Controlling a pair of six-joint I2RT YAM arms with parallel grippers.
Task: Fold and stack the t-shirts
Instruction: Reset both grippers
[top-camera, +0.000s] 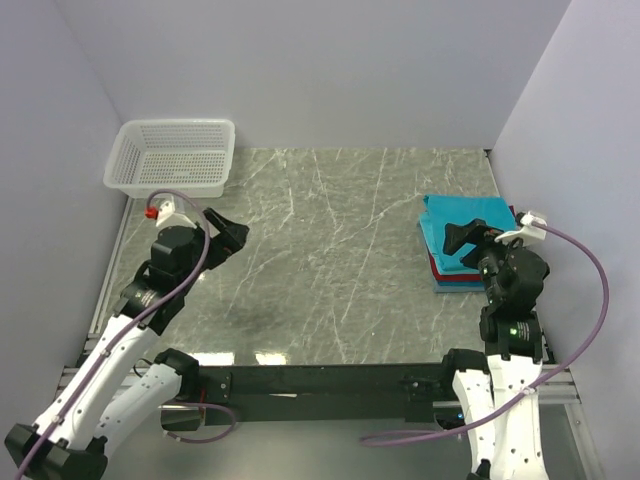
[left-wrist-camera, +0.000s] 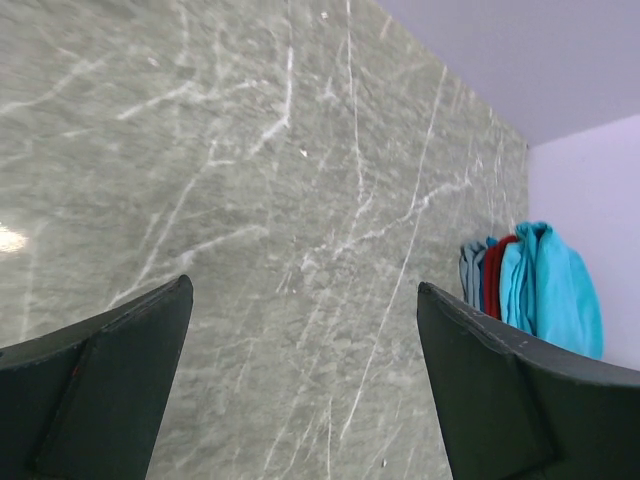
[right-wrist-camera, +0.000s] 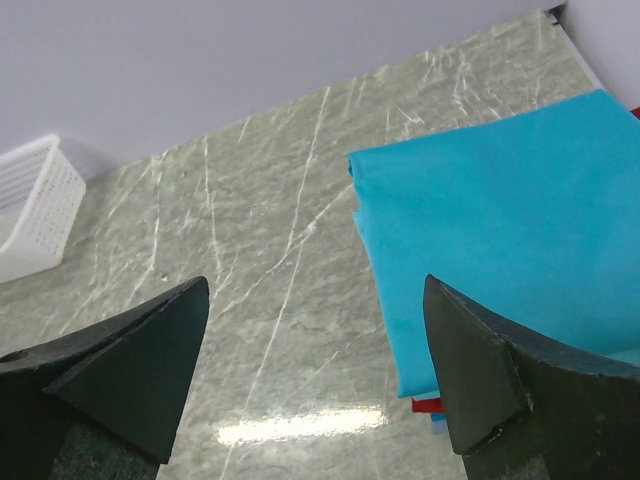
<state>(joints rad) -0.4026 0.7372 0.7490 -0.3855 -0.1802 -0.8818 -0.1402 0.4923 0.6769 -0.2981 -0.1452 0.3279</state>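
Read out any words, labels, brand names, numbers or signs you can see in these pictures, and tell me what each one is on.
None. No word, label, brand, number or sign can be read on the shirts, the basket, the table or anything else in view.

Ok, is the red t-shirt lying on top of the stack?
No, the teal t-shirt lies on top, and the red t-shirt shows only as an edge beneath it.
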